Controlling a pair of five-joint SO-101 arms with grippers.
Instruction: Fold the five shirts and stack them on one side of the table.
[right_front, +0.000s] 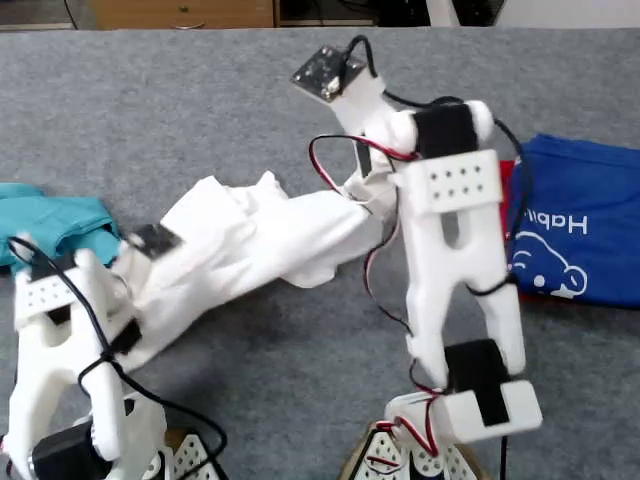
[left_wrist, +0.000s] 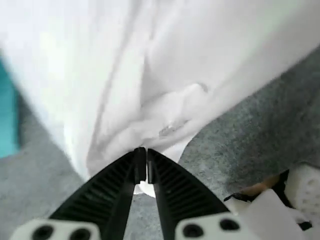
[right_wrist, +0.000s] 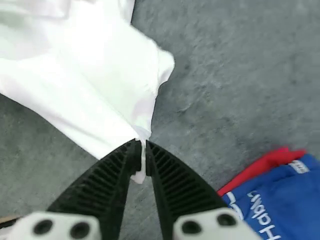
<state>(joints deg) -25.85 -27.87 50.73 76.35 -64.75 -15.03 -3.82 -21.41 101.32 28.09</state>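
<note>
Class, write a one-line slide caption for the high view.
Left gripper and right gripper hold the white shirt; teal shirt and blue shirt lie aside.

Left gripper (left_wrist: 141, 156): jaws pinched together on a fold of the white shirt (left_wrist: 150, 65), black fingers almost touching. Right gripper (right_wrist: 140, 146): same, clamped on a shirt edge. High view: left arm (right_front: 45, 300) sits low at the near-left and leans inward. Right arm (right_front: 455, 185) is stretched forward, wrist angled down.

The white shirt (right_front: 250, 250) is soft matt cloth, the desk (right_front: 200, 90) rough grey felt. The left end effector (left_wrist: 141, 165) and right end effector (right_wrist: 141, 155) are ribbed matt black plastic.
</note>
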